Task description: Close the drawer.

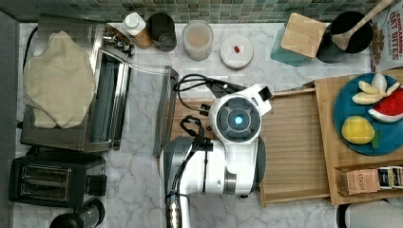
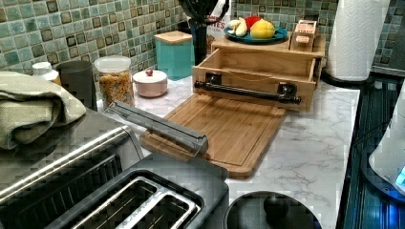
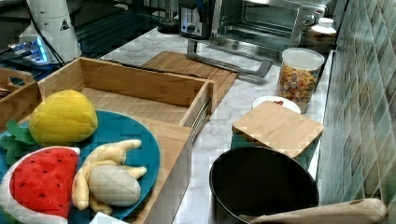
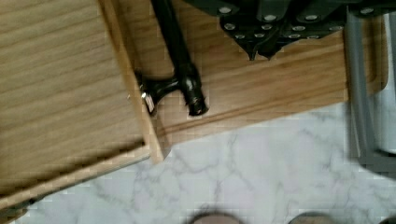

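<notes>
Above cutting board [image 4: 280, 79], pincer [image 4: 261, 49] closed, empty.

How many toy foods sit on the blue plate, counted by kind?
On the blue plate, as the right view shows:
Lemon: 1
Watermelon slice: 1
Peeled banana: 1
Total: 3

The plate rests on the wooden stand above the open drawer.

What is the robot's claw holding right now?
Nothing. The dark gripper hangs shut over the bamboo cutting board, beside the wooden drawer's black bar handle, not touching it.
</notes>
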Action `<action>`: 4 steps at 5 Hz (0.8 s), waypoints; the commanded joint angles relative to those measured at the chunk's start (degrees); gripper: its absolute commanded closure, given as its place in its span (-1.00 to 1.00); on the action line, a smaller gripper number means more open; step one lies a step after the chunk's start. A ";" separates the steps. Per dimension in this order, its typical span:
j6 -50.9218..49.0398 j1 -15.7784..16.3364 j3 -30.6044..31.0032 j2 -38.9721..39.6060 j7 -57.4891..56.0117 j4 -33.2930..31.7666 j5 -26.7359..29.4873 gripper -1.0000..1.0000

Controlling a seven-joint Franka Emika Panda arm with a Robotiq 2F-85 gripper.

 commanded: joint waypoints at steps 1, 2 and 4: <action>5.45 1.55 1.64 1.37 -16.22 -8.23 4.67 1.00; 11.22 1.88 0.99 2.15 -22.76 -12.23 8.22 1.00; 14.19 2.22 1.83 3.29 -20.60 -16.25 4.50 1.00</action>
